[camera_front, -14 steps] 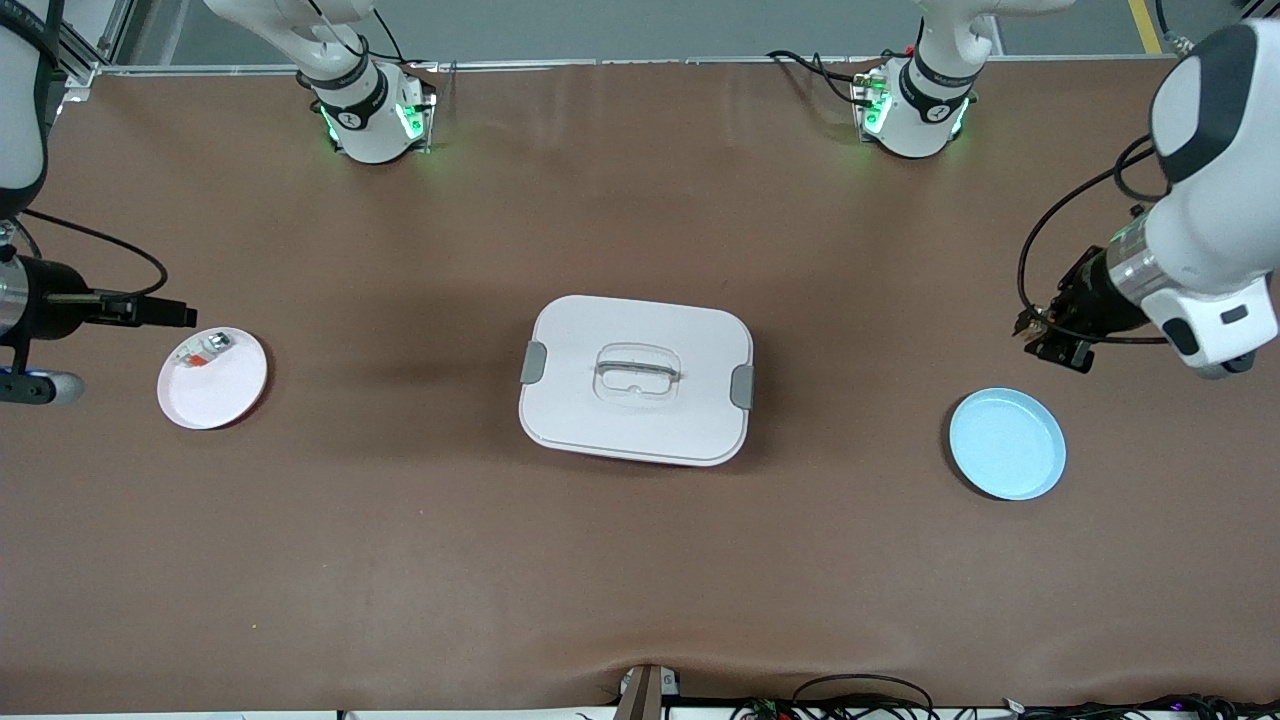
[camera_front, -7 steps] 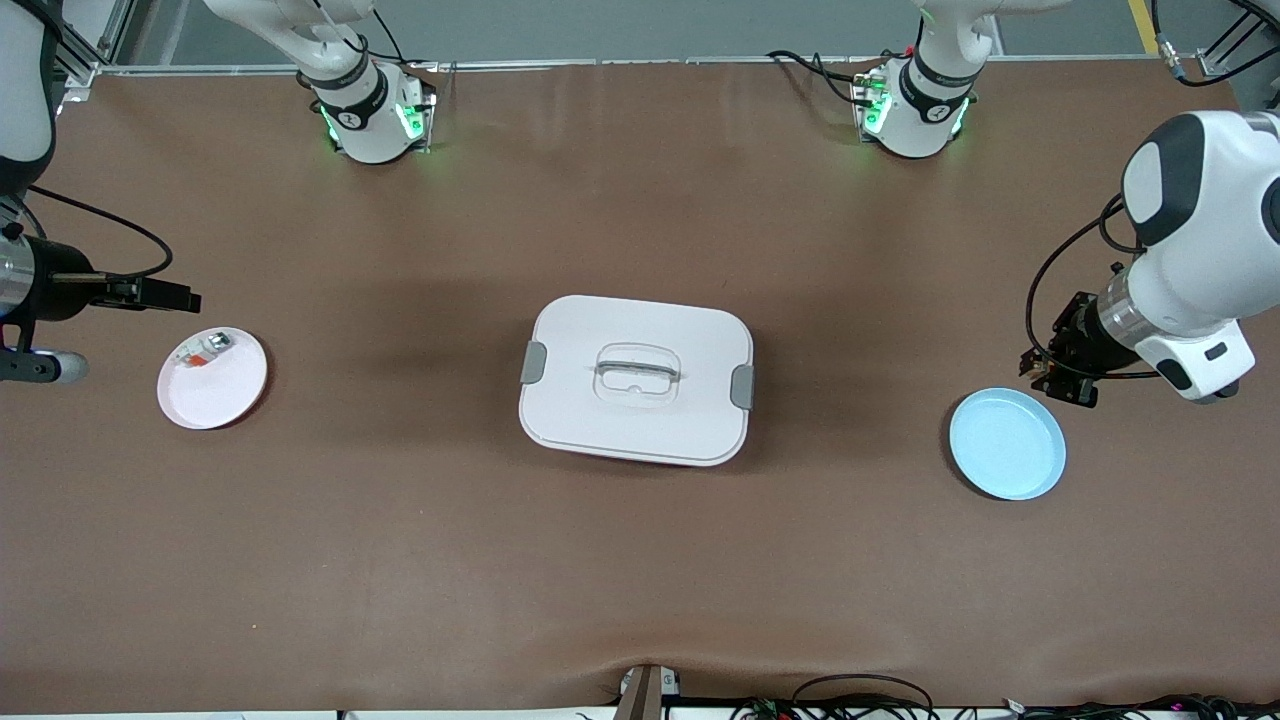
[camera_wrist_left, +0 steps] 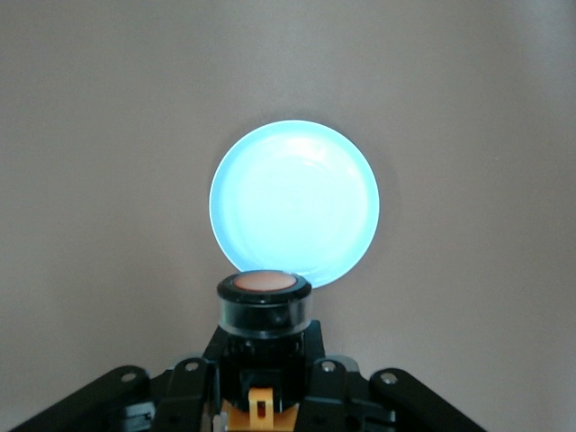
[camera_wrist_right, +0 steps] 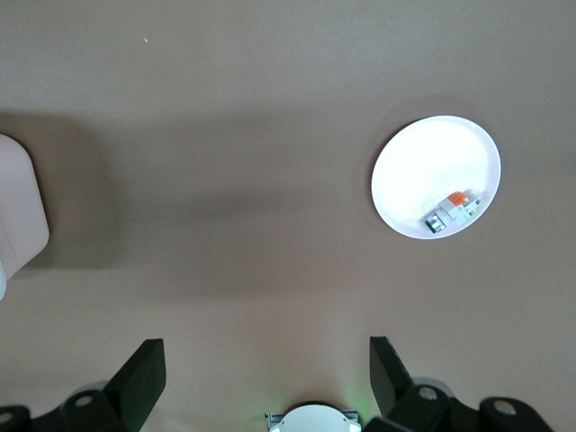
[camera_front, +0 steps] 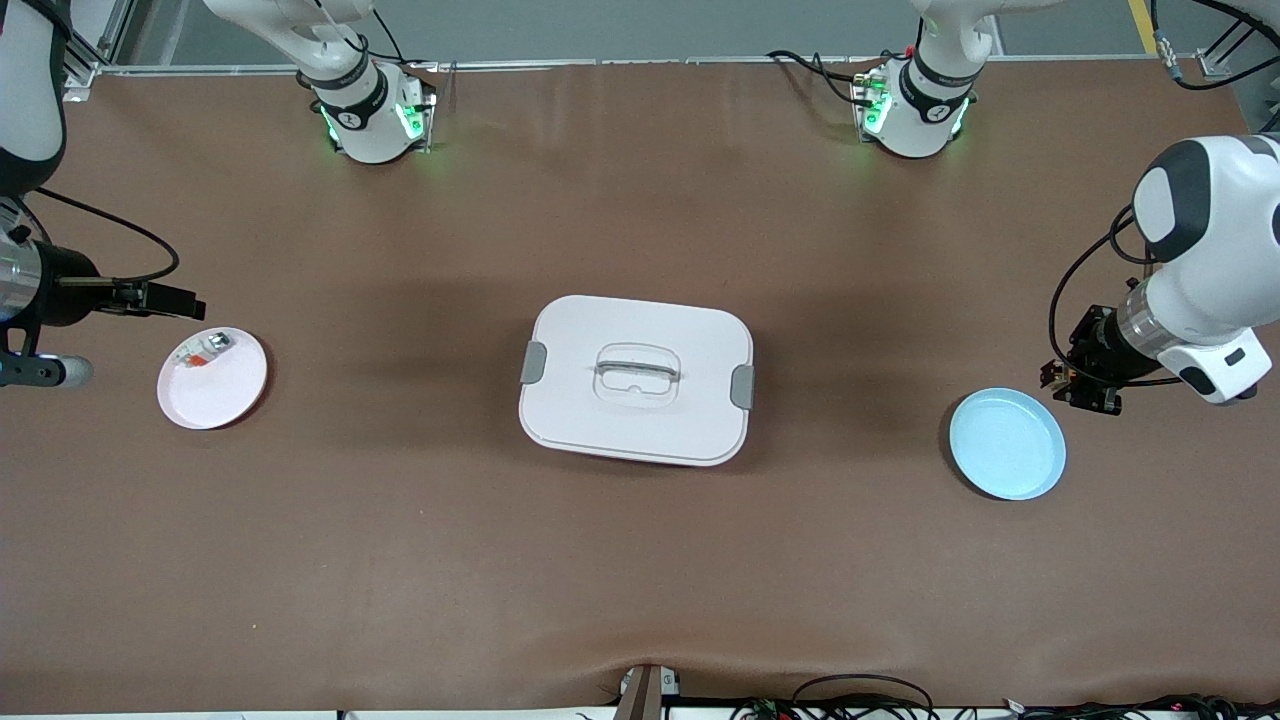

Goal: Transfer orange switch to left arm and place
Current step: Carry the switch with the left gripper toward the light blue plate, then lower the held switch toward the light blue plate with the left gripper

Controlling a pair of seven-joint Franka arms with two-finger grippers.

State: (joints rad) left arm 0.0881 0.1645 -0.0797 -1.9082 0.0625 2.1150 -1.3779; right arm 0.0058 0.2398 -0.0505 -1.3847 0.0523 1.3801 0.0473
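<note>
Brown table surface [camera_front: 640, 560] spreads beneath me, with the large white rounded-rectangular lidded box [camera_front: 636, 379] with grey side clasps sitting at its middle. My left gripper [camera_front: 1078, 385] hangs in the air toward the left arm's end of the table, just beside the round pale blue plate [camera_front: 1007, 443], its fingers pinching the tiny black cylindrical orange switch [camera_wrist_left: 264, 306]. In the left wrist view the switch's round orange face points at the blue plate, which has bare table all around it. A second ago this gripper was higher in the front view and already near the blue plate; it has since come down but is still well above the plate's rim.

My right gripper [camera_front: 165, 299] hovers toward the right arm's end of the table, close by the round white plate [camera_front: 212, 378], with its two fingers [camera_wrist_right: 139, 378] spread wide and holding nothing. It has shifted only slightly over the last second. On the white plate lies a small white-silver part with a red-orange bit [camera_front: 205, 349], near the rim, in the same place as before. The box and both plates have not moved.
</note>
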